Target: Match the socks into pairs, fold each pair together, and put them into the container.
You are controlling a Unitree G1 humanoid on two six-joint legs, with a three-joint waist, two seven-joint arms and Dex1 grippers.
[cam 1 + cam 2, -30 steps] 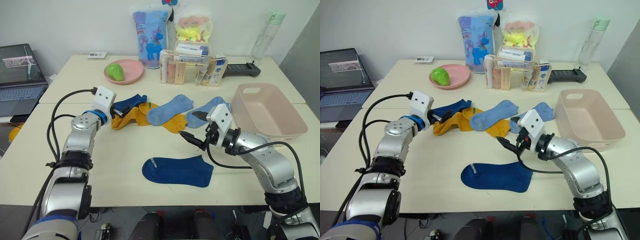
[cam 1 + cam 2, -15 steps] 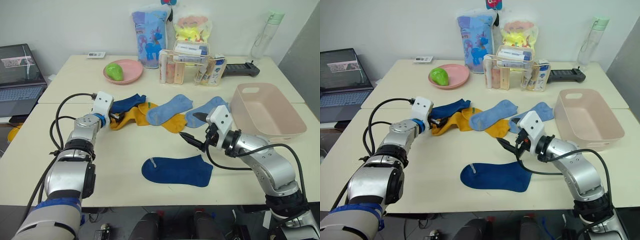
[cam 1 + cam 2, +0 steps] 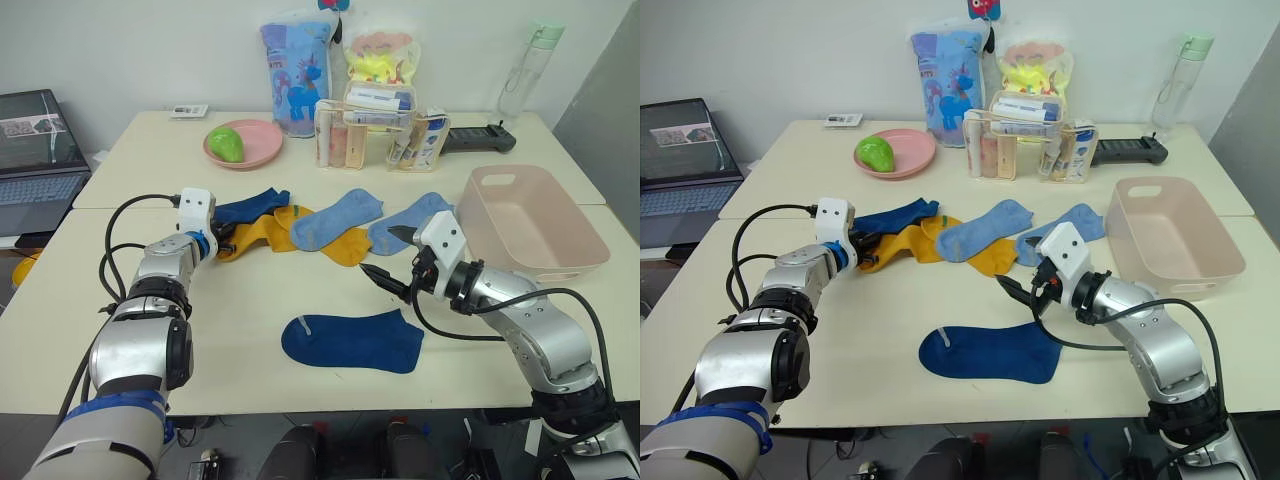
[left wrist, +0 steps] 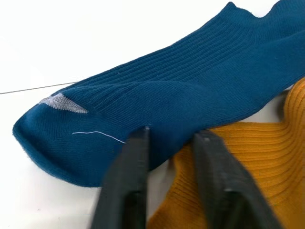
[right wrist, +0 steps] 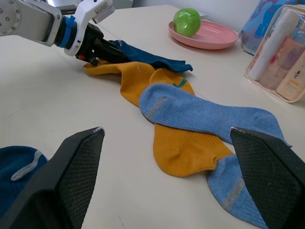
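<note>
On the desk (image 3: 250,300), seen from my head, six socks lie out and none is matched yet. One navy sock (image 3: 352,341) lies flat by itself near the front edge. The other navy sock (image 3: 250,206) sits at the far left of the sock pile, partly on a yellow sock (image 3: 262,232). A second yellow sock (image 3: 345,248) peeks out under two light blue socks (image 3: 338,218). The pink tub (image 3: 530,222) waits on the right with nothing in it.

A second ago my left arm was already stretched out to the sock pile, a little higher. Now it has come down low over the desk, and my left gripper (image 3: 222,240) has slid up to the toe end of the far navy sock. My right gripper (image 3: 392,258) has hardly moved; it hangs spread wide, with nothing in it, just past the lone navy sock.

From my left wrist, the two black fingers (image 4: 125,191) stand a little apart, with their tips right at the edge of the navy sock, where it meets the yellow one. They have not pinched it yet.

From my right wrist, both fingers (image 5: 71,176) sit far apart, and my left gripper shows at the end of the pile.

I think the reach is done, so I am ready to grab the navy sock and bring it to its twin.
</note>
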